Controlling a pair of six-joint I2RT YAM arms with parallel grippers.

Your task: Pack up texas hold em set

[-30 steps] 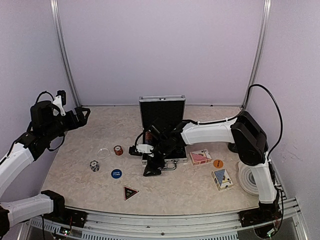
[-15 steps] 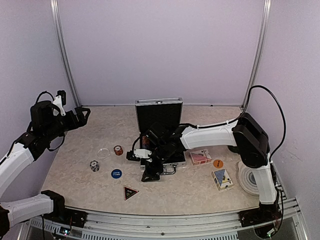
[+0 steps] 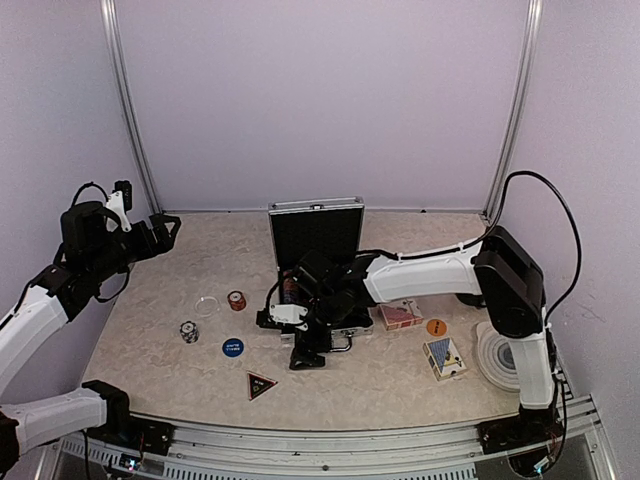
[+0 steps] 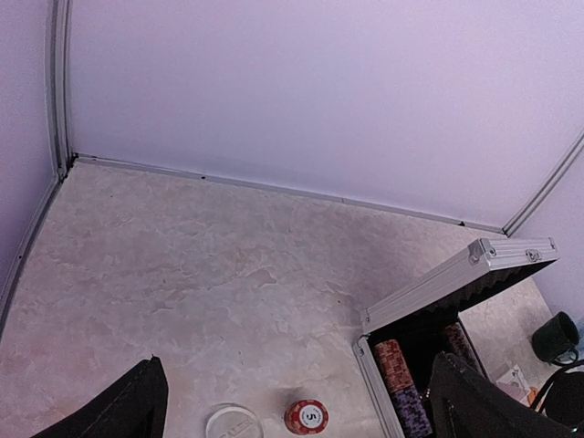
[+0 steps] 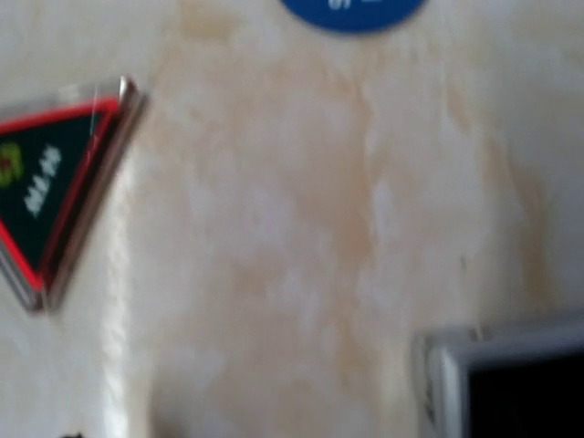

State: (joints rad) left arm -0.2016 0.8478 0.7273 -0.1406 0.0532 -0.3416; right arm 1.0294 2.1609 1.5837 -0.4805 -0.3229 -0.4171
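Just dragged the open case (image 3: pixel 316 240) leftward across the table's (image 3: pixel 400 390) middle, lid up, chips (image 4: pixel 397 365) inside. Poised at its front with right gripper (image 3: pixel 305 352) spread wide, empty; same for left gripper (image 3: pixel 168 232) above the left edge. Yet to pack: decks (image 3: pixel 401 314), buttons (image 3: pixel 232 347), triangle (image 3: pixel 261 384).

Triangle (image 3: pixel 261 384) lies left of case (image 3: pixel 318 232), decks (image 3: pixel 400 314) right.

The silver case (image 3: pixel 316 228) stands open in the middle. The right gripper (image 3: pixel 306 358) is at its six o'clock. The black triangle (image 3: pixel 261 384) lies at seven, the red cards (image 3: pixel 401 315) at three.
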